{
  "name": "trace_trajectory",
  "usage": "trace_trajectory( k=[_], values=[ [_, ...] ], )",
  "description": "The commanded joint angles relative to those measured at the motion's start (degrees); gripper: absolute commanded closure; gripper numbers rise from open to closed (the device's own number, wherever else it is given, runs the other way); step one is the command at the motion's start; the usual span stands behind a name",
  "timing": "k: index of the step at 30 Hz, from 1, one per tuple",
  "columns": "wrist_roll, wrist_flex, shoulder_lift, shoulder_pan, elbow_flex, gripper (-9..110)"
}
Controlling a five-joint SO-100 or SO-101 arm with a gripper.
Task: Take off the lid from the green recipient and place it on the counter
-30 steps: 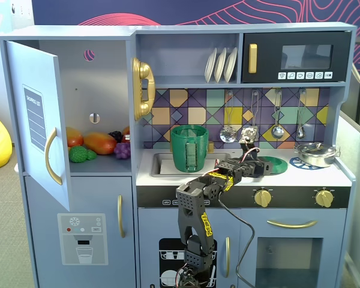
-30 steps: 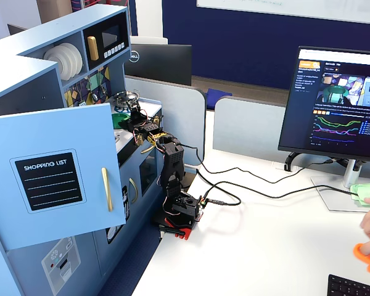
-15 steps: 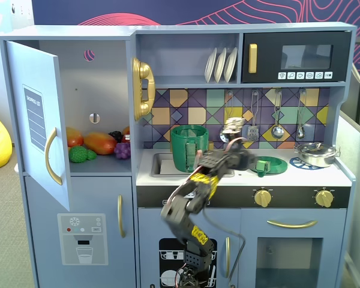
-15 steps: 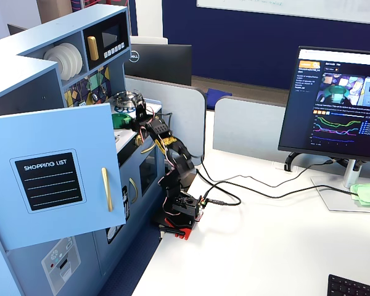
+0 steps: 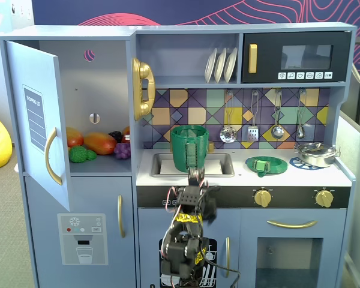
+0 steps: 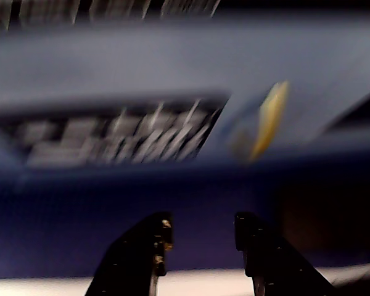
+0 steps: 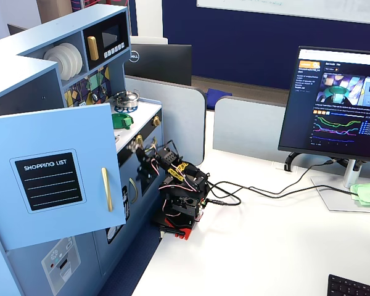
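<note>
Green lid (image 5: pixel 266 164) lies flat on the white counter (image 5: pixel 243 173), right of the open green pot (image 5: pixel 190 148). Gripper (image 6: pixel 199 237) is open and empty, below the counter.

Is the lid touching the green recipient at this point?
Apart. In a fixed view the lid lies flat on the counter, right of the sink, with bare white worktop between it and the green recipient, which stands open-topped in the sink.
</note>
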Motion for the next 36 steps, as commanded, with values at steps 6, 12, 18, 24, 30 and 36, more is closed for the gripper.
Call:
trace_trajectory(
  k=[6,12,18,24,30,36],
  values=[
    [9.84,5.45,8.09,-8.79,13.89,101],
    [11.95,12.3,12.48,-9.67,17.84,101],
    [11.95,17.67,12.48,-11.25,19.78,101],
    [13.36,21.18,12.48,-10.81,20.65,101],
    [14.85,22.76,12.57,-10.11,20.65,100],
    [14.94,22.76,12.66,-9.67,20.65,100]
  ],
)
